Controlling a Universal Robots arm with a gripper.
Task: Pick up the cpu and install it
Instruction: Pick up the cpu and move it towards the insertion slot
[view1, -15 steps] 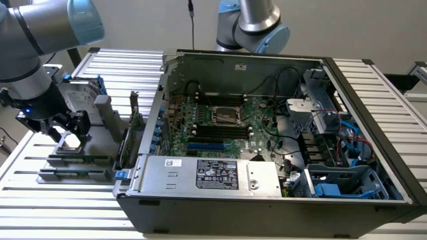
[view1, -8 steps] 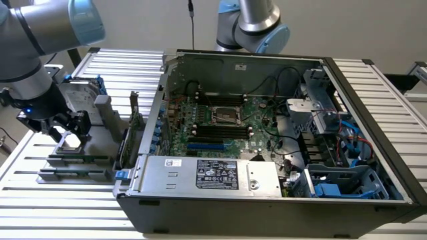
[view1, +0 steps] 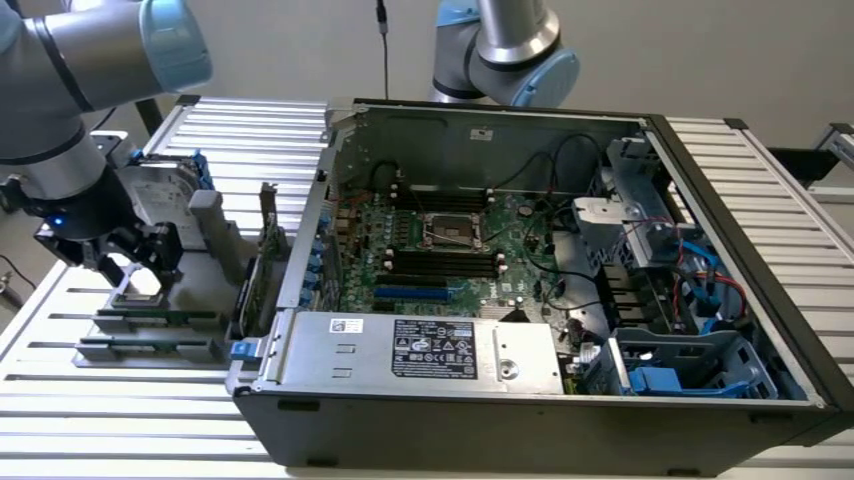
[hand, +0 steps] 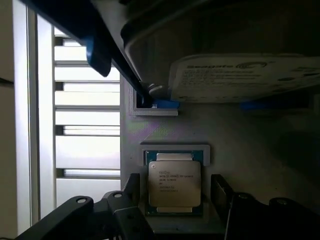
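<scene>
A: The table (view1: 120, 420) is picked out first, white and slatted, and the case (view1: 561, 425) is laid open on top of it.

B: Inside the case, the supply (view1: 414, 350) is set along the near wall. The board (view1: 454, 262) is laid flat beyond it.

A: And where is the arm (view1: 80, 60) placed?

B: Outside the case, at the exterior view's left. It is bent down over a grey holder (view1: 200, 275) on the table.

A: What is carried by that holder?

B: A drive (hand: 240, 77) in a blue frame is seated in it, just beyond the gripper. A white label is seen on its face in the wrist view.

A: The gripper (hand: 175, 200) itself, then. How are the jaws set?

B: Spread wide, with nothing pinched. It is held low over the holder, and one of the fingers (hand: 132, 187) is placed to each side of the cpu (hand: 174, 183).

A: Is the cpu touched?

B: On one side a clear gap is shown. On the other the finger is just beside the chip, and contact cannot be told.

A: So the cpu is found where, exactly?

B: It is laid flat, silver top up, in a shallow pocket of the holder, between the fingers. The socket (view1: 454, 232) is seen in the middle of the board, well apart from it, so the chip is not yet installed.
</scene>
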